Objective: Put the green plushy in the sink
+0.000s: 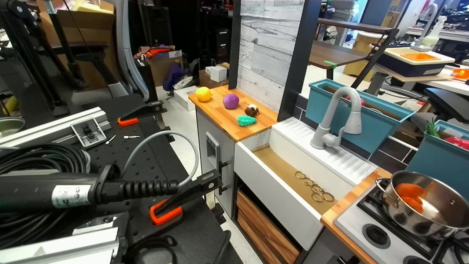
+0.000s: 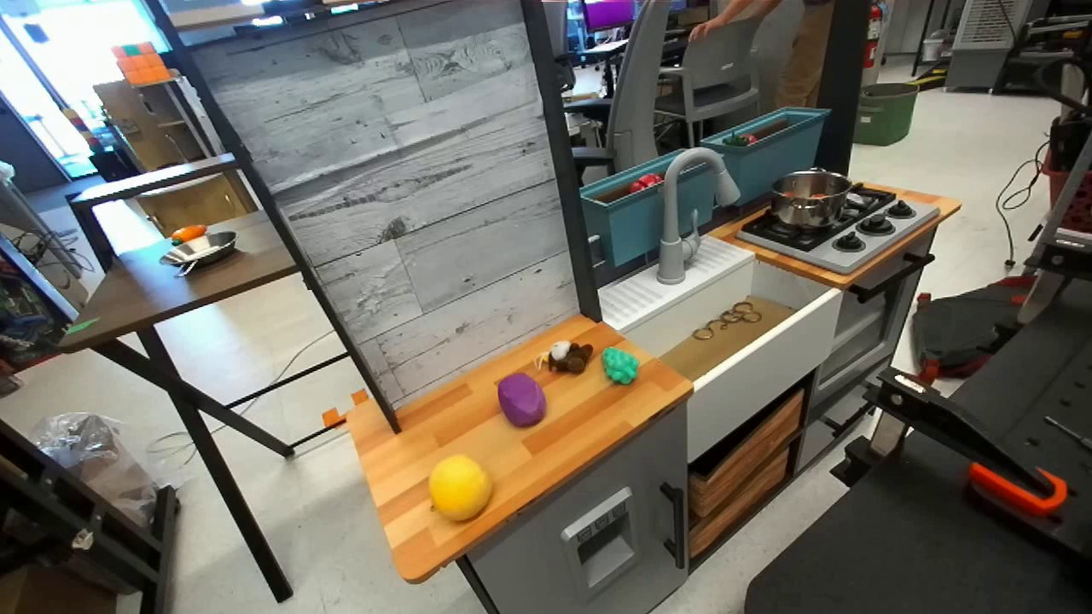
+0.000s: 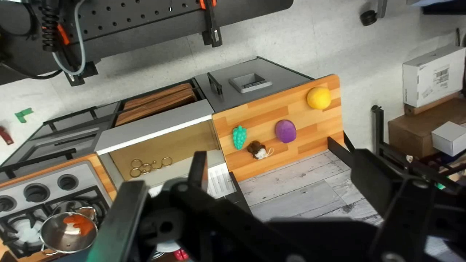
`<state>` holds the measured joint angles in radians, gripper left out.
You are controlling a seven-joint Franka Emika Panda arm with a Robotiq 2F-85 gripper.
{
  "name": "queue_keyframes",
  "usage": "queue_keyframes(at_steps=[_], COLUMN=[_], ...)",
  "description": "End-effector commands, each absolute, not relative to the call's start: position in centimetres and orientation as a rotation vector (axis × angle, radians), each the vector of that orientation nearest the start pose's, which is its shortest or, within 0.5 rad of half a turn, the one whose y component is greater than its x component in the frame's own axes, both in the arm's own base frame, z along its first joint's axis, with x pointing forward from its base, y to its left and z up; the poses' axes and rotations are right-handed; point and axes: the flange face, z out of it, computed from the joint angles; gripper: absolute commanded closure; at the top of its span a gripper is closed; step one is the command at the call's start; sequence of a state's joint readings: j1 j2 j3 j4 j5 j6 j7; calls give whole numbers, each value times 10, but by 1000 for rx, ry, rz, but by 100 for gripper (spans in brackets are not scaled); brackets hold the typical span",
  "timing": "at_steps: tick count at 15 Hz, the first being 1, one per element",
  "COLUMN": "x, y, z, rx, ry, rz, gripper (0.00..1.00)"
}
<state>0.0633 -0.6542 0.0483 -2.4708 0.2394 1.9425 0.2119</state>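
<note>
In the wrist view, my pincer (image 3: 278, 162) stands wide, with its jaws well apart. The plushy (image 3: 239, 137) lies on the bench (image 3: 255, 112), near the sink (image 3: 189, 140) and just beside the brown toy (image 3: 256, 148). Further from the sink are the purple ball (image 3: 285, 131), then the yellow ball (image 3: 319, 98). Some rings (image 2: 731, 316) lie in the sink. Beyond it, on the stove (image 3: 85, 174), a pot (image 2: 810, 205) stands, and inside I see something orange (image 1: 409, 190).

Black robot hand (image 3: 278, 165), low in the wrist view, fingers (image 3: 375, 182) spread wide apart
</note>
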Motion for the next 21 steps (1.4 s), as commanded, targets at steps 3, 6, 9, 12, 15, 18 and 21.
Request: queue_keyframes(at_steps=[3,6,9,12,15,18,21], x=[363,369,397,434,467,500,532], y=[59,66,92,120,136,141,146], z=[527,523,491,435,374,311,249], rx=[-2911,-2919,-2964,-3011,-3110,-3223,-3283], ry=[265,256,246,242,330,455,650], rz=[-135,-133,-43,8,12,2,20], gripper=[0,0,0,0,0,0,0])
